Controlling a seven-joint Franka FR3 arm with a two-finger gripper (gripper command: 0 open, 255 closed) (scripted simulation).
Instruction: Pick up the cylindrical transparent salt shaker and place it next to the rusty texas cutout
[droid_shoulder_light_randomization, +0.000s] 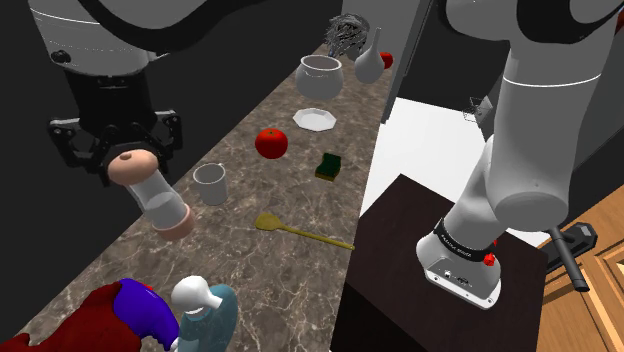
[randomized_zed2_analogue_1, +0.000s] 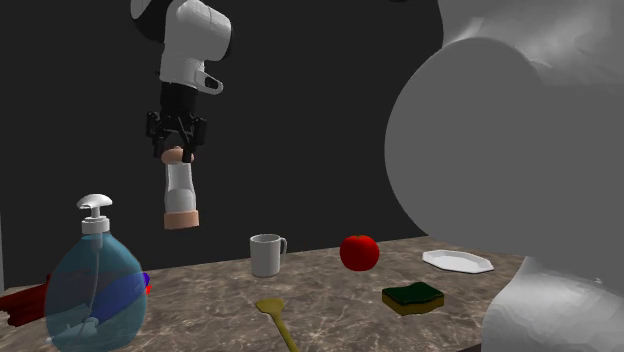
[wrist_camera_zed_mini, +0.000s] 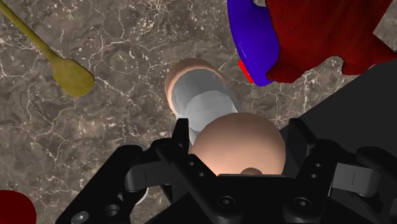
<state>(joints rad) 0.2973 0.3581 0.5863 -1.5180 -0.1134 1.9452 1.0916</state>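
Note:
The salt shaker (droid_shoulder_light_randomization: 158, 197) has a clear body and peach-coloured top and base. It hangs tilted above the marbled counter (droid_shoulder_light_randomization: 250, 255), with my gripper (droid_shoulder_light_randomization: 118, 158) shut on its round top. From the second exterior view the shaker (randomized_zed2_analogue_1: 181, 195) hangs well above the surface under the gripper (randomized_zed2_analogue_1: 177, 150). In the wrist view the black fingers (wrist_camera_zed_mini: 162, 168) clasp the peach cap of the shaker (wrist_camera_zed_mini: 202, 100). The dark red Texas cutout (droid_shoulder_light_randomization: 60, 325) lies at the counter's near end, close beside the shaker's base in the wrist view (wrist_camera_zed_mini: 321, 32), and a blue object (wrist_camera_zed_mini: 254, 44) rests against it.
A white mug (droid_shoulder_light_randomization: 210, 183), a tomato (droid_shoulder_light_randomization: 271, 142), a green sponge (droid_shoulder_light_randomization: 330, 166) and a yellow spoon (droid_shoulder_light_randomization: 300, 231) lie along the counter. Farther back are a white plate (droid_shoulder_light_randomization: 314, 118), a bowl (droid_shoulder_light_randomization: 320, 75) and a vase (droid_shoulder_light_randomization: 368, 62). A soap dispenser (droid_shoulder_light_randomization: 205, 310) stands by the cutout.

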